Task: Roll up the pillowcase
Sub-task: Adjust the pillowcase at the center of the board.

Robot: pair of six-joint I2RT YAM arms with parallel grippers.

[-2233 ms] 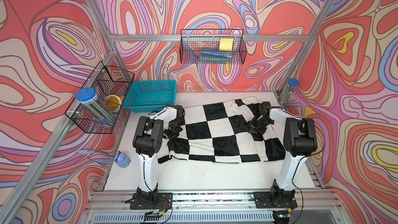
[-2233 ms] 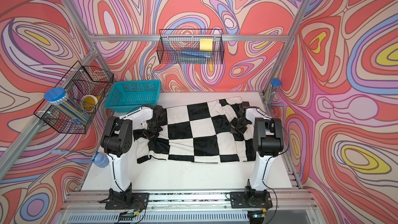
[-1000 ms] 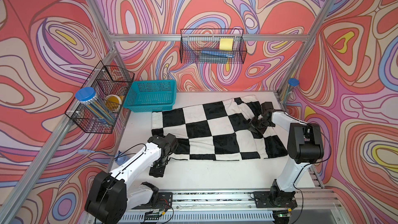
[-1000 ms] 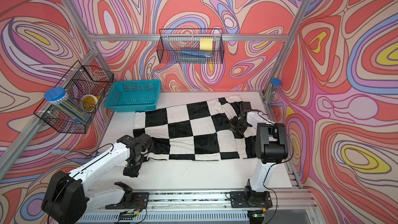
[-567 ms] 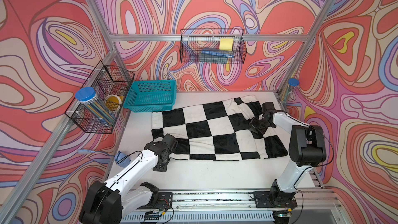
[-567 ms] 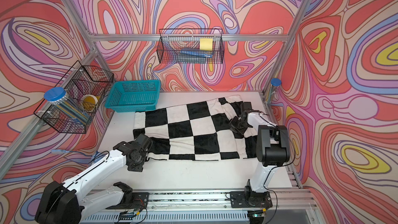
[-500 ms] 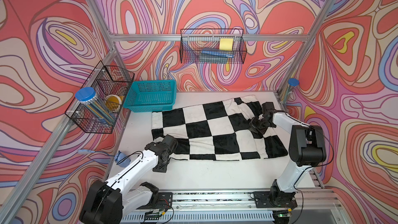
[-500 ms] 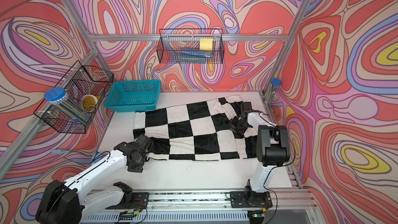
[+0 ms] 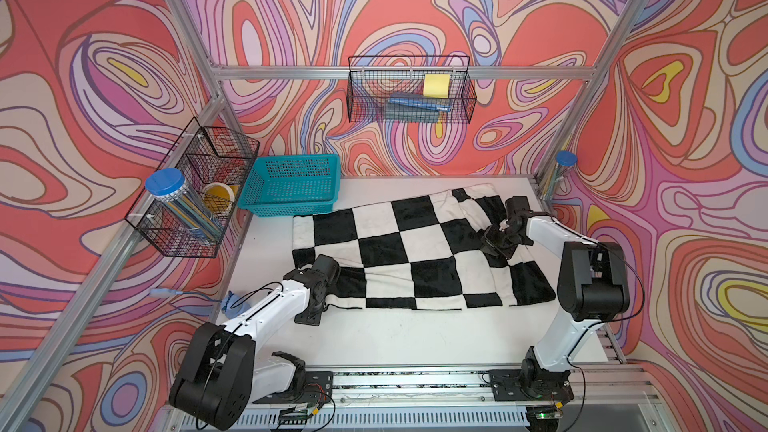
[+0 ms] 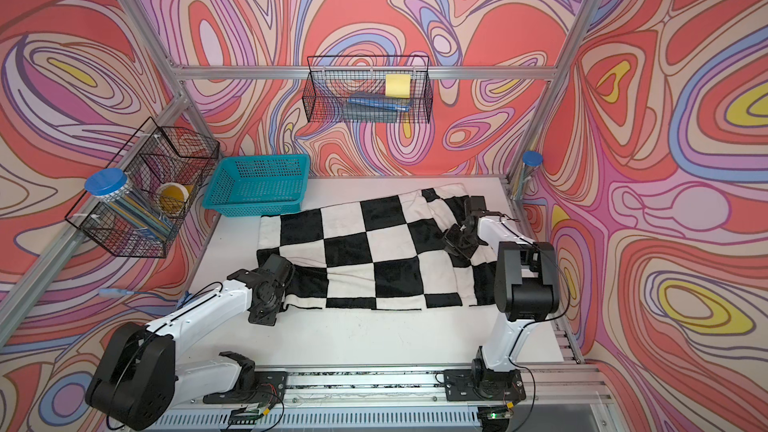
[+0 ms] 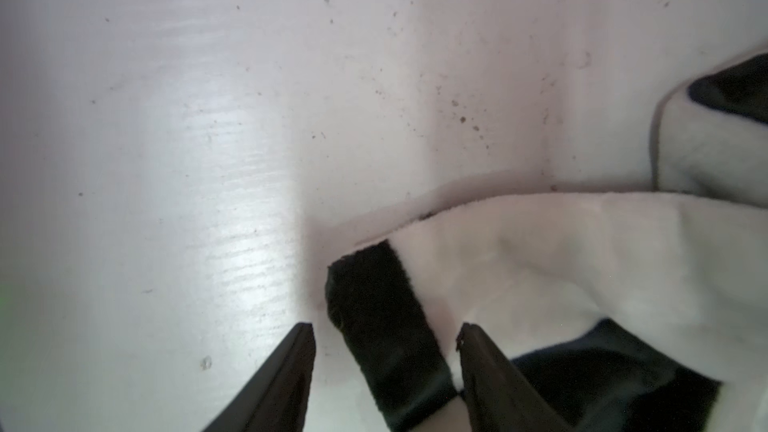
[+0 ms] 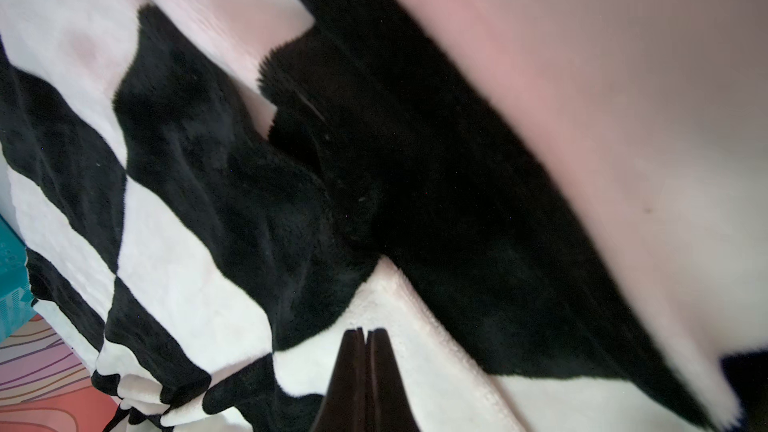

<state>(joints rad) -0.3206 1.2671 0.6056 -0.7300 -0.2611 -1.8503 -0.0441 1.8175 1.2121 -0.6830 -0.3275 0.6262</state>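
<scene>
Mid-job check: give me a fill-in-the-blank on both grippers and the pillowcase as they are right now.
The left gripper stands ___, its fingers either side of a black corner of the pillowcase.
The right gripper, over the checked cloth, is ___.
The pillowcase lies spread, not yet rolled, on the ___ table.
Missing words: open; shut; white.

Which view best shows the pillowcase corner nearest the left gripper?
The left wrist view: the corner lies close up between the open fingers. In both top views the left arm mostly hides that corner of the pillowcase. The right wrist view shows much of the cloth from its opposite end.
</scene>
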